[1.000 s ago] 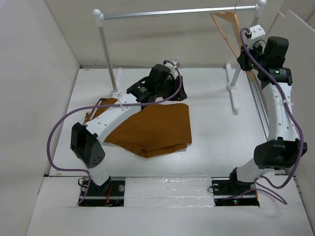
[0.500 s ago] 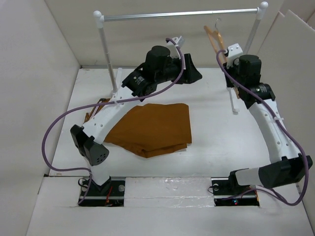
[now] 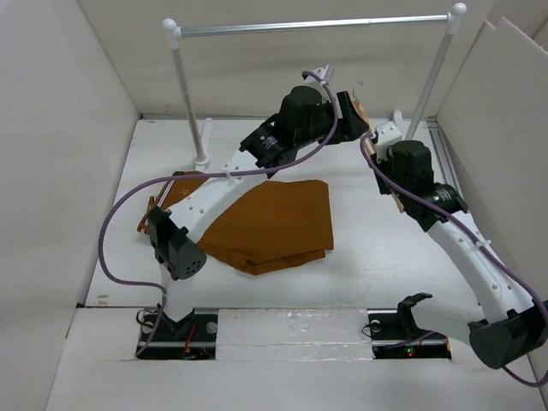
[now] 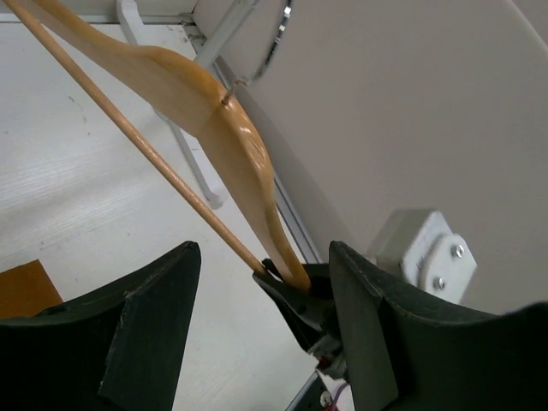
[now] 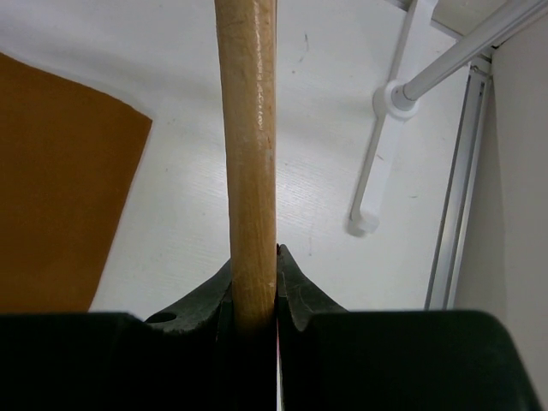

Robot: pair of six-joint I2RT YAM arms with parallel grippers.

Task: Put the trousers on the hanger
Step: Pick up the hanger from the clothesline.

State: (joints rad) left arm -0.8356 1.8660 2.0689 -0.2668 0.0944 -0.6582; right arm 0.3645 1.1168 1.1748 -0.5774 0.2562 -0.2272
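**Entry: hanger hand-over, trousers not yet mounted**

**Hazards**
- Slip or swing. The right pincer (image 5: pixel 254 272) is clamped on the hanger (image 4: pixel 231 128) at one end of the wood only. The rest sticks out unsupported, so a nudge could lever it round in the grip.
- Collision. In the left wrist view, the right pincer's tip sits in the gap between the spread fingers of the left pincer (image 4: pixel 264 261). Closing or advancing there risks hitting the other pincer rather than taking the wood.
- Wrong hold. The crossbar (image 4: pixel 171 177) is thin and meets the shoulder just at the clamped end. A grip across both would block the bar where the cloth must pass.
- Cloth unattended. Neither pincer has the trousers (image 3: pixel 265 218), and a folded heap may drag or unfold unevenly when lifted.

**Positions**
- Hanger: raised off the table (image 3: pixel 385 248), far right of centre and below the rail (image 3: pixel 308 26), but not hung on it.
- Hanger to right pincer: pinched at one end, the wood running straight away from it.
- Hanger to left pincer: just ahead of the open fingers, with no contact visible.
- Trousers: folded flat on the table, left of the hanger and well apart from it, with the left arm reaching over them.
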